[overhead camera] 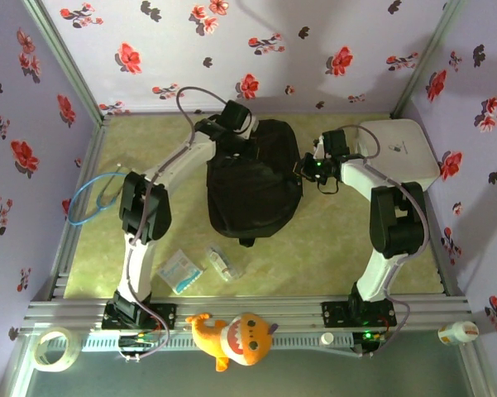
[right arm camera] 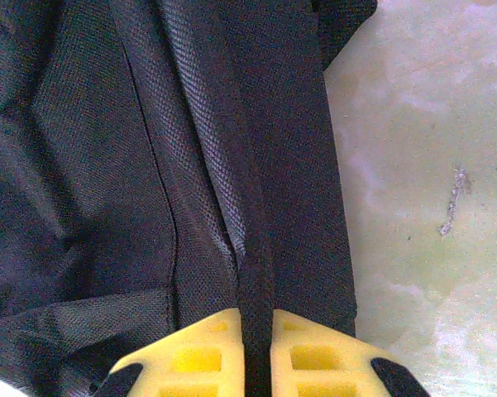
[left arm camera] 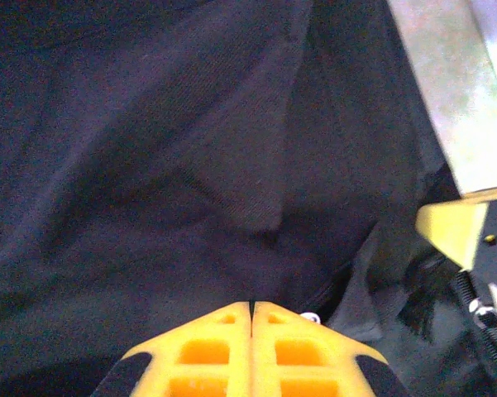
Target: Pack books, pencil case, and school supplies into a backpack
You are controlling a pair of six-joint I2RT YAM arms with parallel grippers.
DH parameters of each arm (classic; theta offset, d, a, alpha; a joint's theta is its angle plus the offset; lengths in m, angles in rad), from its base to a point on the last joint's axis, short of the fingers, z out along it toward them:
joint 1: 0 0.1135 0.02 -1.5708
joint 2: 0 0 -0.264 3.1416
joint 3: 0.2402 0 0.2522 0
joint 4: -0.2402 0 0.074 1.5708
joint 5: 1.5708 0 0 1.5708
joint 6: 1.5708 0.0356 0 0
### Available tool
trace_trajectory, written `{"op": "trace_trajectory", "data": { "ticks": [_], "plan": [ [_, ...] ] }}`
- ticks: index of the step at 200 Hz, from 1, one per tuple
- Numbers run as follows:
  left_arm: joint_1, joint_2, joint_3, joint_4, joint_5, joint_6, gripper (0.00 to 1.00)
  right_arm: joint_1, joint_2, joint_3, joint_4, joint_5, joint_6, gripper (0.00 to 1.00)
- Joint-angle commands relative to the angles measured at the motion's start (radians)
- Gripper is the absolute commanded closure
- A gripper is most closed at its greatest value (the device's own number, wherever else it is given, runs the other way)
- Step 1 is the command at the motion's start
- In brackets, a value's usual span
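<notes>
A: At the table's (overhead camera: 331, 248) middle, between the two arms: one backpack (overhead camera: 252, 186), black, soft, slumped on the pale surface. Easily the biggest thing up there.

B: Held anywhere?

A: Gripped for certain at one place, by the right gripper (right arm camera: 258, 318) at the bag's right edge. Yellow fingers (right arm camera: 207, 356) nipping a black strip of the backpack fabric between them, bare table just to the side. Then the left gripper (left arm camera: 250, 308), over the far left part, fingers pressed tight together, tips against dark folded cloth. Cloth pinched there or not: cannot tell.

B: And the loose supplies?

A: One pencil case (overhead camera: 223, 263), clear and oblong, lying on the table nearer than the backpack and apart from it. Just beside that, to the left, one flat pale blue-white packet (overhead camera: 180, 271).

B: Further out?

A: One white rounded-square box (overhead camera: 401, 149) at the far right corner, partly under the right arm. One loop of blue cable (overhead camera: 91, 198) at the left edge. Along the near rail: one orange-and-yellow plush toy (overhead camera: 231, 337) between the two bases, one roll of tape (overhead camera: 52, 347) off to the left, one small white bottle (overhead camera: 457, 332) off to the right.

B: Walls?

A: Lilac, dotted with red and black flowers, on three sides.
</notes>
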Motion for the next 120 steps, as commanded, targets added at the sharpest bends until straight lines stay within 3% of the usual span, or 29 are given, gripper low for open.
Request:
{"op": "trace_trajectory", "data": {
  "ticks": [1, 71, 120],
  "plan": [
    [0.05, -0.066, -0.074, 0.026, -0.108, 0.036, 1.0, -0.016, -0.023, 0.001, -0.059, 0.117, -0.02, 0.95],
    [0.146, -0.101, -0.2, 0.05, -0.227, 0.049, 1.0, -0.021, -0.017, 0.02, -0.102, 0.225, -0.02, 0.96],
    [0.173, -0.116, -0.229, 0.051, -0.235, 0.023, 1.0, -0.021, 0.006, 0.046, -0.112, 0.281, -0.05, 0.96]
  ]
}}
